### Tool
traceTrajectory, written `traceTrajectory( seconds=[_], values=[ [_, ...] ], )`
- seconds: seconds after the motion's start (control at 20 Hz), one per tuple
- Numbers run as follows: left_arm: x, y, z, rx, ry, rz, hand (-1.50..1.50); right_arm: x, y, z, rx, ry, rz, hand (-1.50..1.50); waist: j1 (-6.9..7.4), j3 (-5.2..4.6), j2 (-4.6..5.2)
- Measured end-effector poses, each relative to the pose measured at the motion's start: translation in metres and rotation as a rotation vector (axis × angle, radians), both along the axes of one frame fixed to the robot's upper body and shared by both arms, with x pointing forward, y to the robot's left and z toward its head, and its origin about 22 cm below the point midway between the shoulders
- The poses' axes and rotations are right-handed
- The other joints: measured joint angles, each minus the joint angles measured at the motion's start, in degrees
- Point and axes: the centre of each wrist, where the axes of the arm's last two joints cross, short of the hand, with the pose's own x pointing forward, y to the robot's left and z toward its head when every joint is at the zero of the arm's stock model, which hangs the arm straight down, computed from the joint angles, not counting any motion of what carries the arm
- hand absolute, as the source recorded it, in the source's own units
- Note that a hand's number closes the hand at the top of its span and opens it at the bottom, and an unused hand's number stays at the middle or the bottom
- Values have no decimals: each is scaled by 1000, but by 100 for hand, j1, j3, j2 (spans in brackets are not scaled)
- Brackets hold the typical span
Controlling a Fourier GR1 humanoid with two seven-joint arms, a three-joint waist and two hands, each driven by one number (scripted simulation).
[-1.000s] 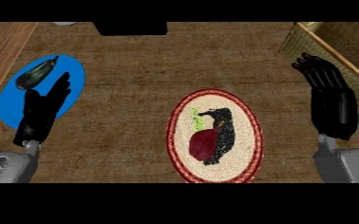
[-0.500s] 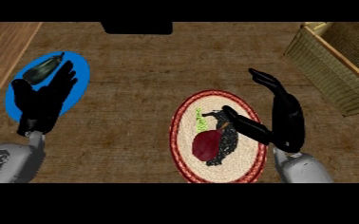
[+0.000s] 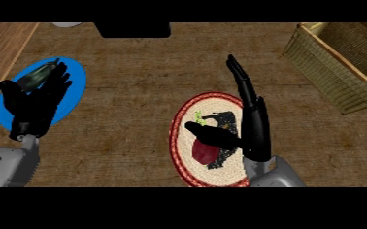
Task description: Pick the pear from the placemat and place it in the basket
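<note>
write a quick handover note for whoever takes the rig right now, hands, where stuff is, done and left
Right hand: open, fingers straight, edge-on over the placemat, thumb reaching across the pear. No grasp yet.
Left hand: open, resting over the blue plate at the left, holding nothing.
Pear: dark red, lying on the placemat, partly hidden by the thumb.
Basket: at the upper right, apart from the placemat; only part of it shows.
Done: right hand brought to the pear.
Left: close on the pear, lift it, carry it to the basket, release it inside.
</note>
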Motion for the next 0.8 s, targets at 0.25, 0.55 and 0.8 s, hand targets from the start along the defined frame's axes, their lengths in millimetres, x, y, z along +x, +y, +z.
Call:
traceTrajectory(
  seconds=[0.25, 0.55, 0.8],
  values=[
    [-4, 7, -2, 6, 14, 26, 0, 10, -40, -2, -224, 210, -159, -150, -210, -33, -61],
    [-9, 13, -6, 4, 22, 44, 0, 7, -67, 46, -369, 419, -272, -150, -297, -24, -86],
    [-7, 11, -3, -5, 15, 36, 0, -23, -63, 94, -432, 584, -199, -150, -207, 4, -40]
  ],
)
